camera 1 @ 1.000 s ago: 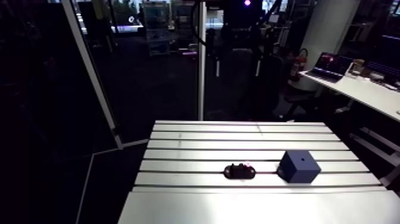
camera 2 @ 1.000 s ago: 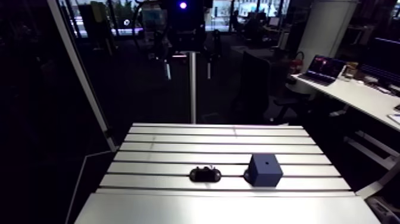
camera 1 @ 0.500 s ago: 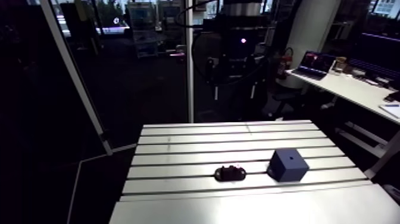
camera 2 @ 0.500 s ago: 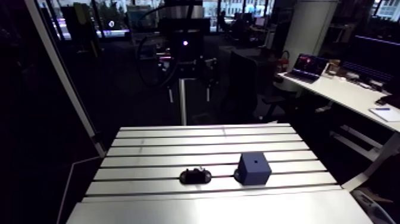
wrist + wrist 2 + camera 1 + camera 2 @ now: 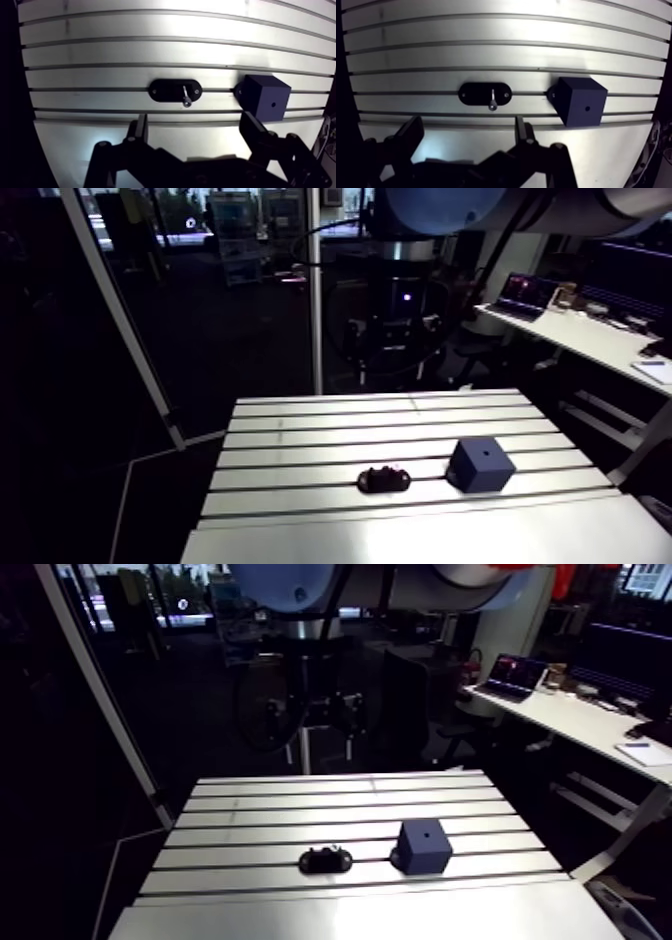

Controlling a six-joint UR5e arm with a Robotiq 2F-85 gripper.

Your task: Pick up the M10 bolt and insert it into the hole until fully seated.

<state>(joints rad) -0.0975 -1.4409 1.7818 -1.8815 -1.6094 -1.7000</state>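
Note:
In the wrist view a small silver bolt (image 5: 186, 96) stands in a black oval holder (image 5: 164, 90) on the slotted aluminium table (image 5: 150, 50). Just beside the holder sits a dark blue cube (image 5: 267, 97) with a small hole (image 5: 273, 105) in one face. My gripper (image 5: 195, 131) hangs well above the table, open, with nothing between its fingers (image 5: 137, 127). Holder and bolt lie ahead of the gap between the fingers, and the cube is ahead of one fingertip. The arm view shows the holder (image 5: 385, 479) and the cube (image 5: 481, 465) near the table's front.
A smooth plate (image 5: 420, 538) runs along the table's near edge, in front of the slotted part. The table's left side drops off into a dark area (image 5: 100, 488). Several slots run across the table behind the holder and cube.
The arm view has shifted, so the camera moved. The arm's light-blue joint and wrist have come down into view at the top. Holder and cube stay put on the table.

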